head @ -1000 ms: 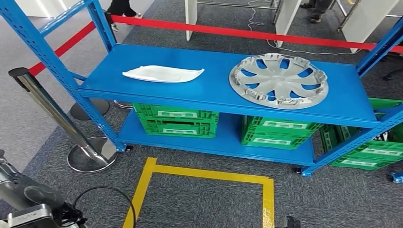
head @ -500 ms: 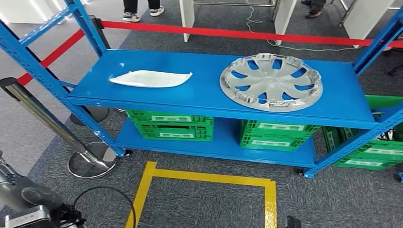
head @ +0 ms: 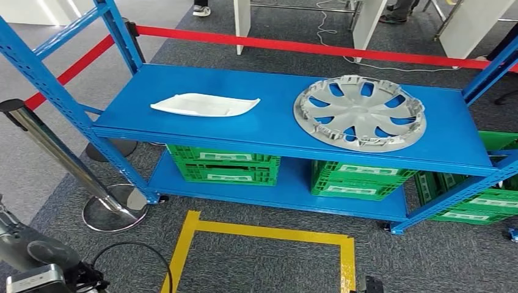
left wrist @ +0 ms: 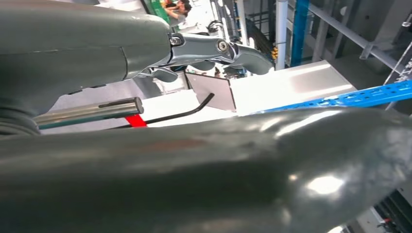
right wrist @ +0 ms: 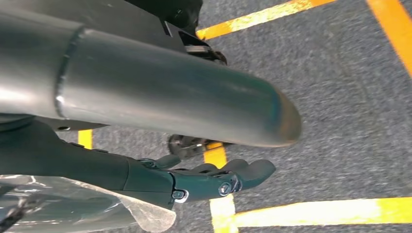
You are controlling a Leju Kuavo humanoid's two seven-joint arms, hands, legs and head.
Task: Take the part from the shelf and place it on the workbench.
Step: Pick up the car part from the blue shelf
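A white, flat, leaf-shaped part (head: 204, 105) lies on the left of the blue shelf's (head: 275, 131) top deck. A grey hubcap (head: 359, 112) lies flat on the right, ribbed inner side up, well apart from it.
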